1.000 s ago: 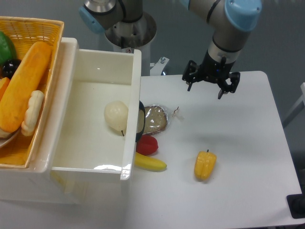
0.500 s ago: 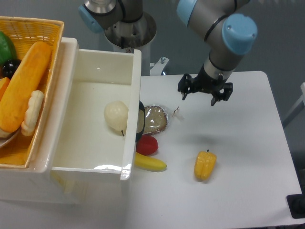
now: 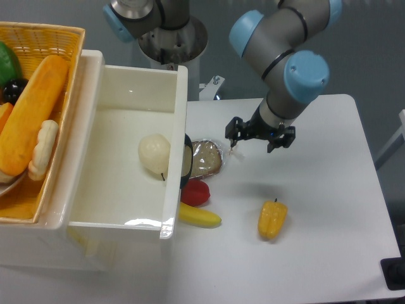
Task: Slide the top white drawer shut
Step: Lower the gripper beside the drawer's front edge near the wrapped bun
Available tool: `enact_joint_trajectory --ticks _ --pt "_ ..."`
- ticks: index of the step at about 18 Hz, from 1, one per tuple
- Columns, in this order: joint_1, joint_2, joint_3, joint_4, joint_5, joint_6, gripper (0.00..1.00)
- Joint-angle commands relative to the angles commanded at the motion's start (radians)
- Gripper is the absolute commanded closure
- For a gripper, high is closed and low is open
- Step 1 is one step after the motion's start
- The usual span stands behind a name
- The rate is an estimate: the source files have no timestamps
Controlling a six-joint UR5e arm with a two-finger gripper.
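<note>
Shifted over the last second from the back middle of the white table [image 3: 316,190] down and leftward toward the drawer front — now hanging over the bare tabletop just right of the round brown wrapped bun [image 3: 205,158], black two-finger gripper [image 3: 256,134] pointing down, fingers spread apart and holding nothing. Reads as an approach leg: closing in on the front panel, no contact yet. Still pulled fully out, the large glossy white plastic top drawer [image 3: 107,95], a pale round fruit [image 3: 154,153] lying inside against its front wall, the black curved handle [image 3: 187,161] showing on the outer face. Crowded against that face — the bun, a red pepper [image 3: 195,192] and a yellow banana [image 3: 199,216]; a yellow bell pepper [image 3: 272,219] well apart to the right. Elbow folded high above, forearm slanting down to the wrist, blue-capped joints turned toward the camera. Likely next: lowering to handle height and pushing left, with the bun a possible obstruction.
</note>
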Motion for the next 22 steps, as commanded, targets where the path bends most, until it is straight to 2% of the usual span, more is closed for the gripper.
enact_joint_trajectory --ticks 10,13,15,22 --pt "-0.044 -0.035 0.006 0.005 -0.015 -0.038 0.0" --pt "-0.067 -0.052 0.006 0.032 -0.018 -0.087 0.0" --pt "-0.077 -0.054 0.006 0.047 -0.018 -0.109 0.0" --pt "-0.092 -0.054 0.012 0.049 -0.032 -0.121 0.0"
